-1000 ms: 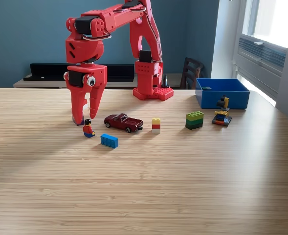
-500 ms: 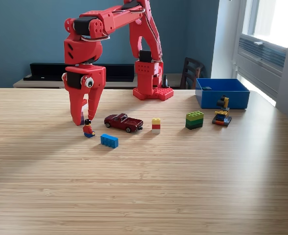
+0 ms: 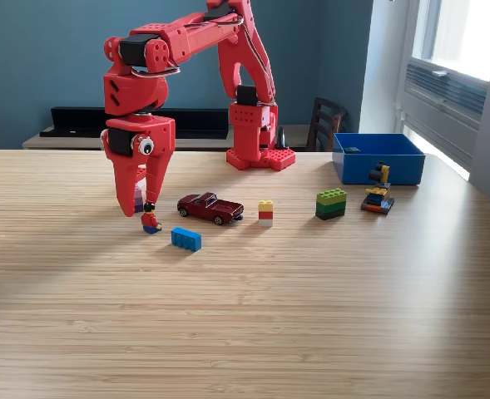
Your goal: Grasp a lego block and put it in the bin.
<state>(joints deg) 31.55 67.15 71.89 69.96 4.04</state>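
red arm: the gripper (image 3: 140, 202) points straight down near the exterior view's left, just behind the figure (image 3: 150, 219).
change: over the last second the arm has come down a little and drifted slightly toward the view's left; the tips now hang a little nearer the table.
claw: fingers close together, with a small purplish piece (image 3: 138, 199) behind them; it stands on the table, so i judge no block has been lifted.
meaning: the grasp is not done yet; what is left is the grasp, the carry across to the bin (image 3: 378, 158) and the release.
bin: blue, at the far right of the view, well apart from the gripper, with a small dark piece inside near its back-left corner.
other pieces: blue brick (image 3: 186, 239), dark red car (image 3: 210, 208), yellow-and-red stack (image 3: 265, 213), green stack (image 3: 330, 204) and a mixed build (image 3: 378, 193) just in front of the bin.
hard to see: the purplish piece is partly hidden by the fingers, so its shape is unclear; most of the bin's floor is hidden behind its front wall.
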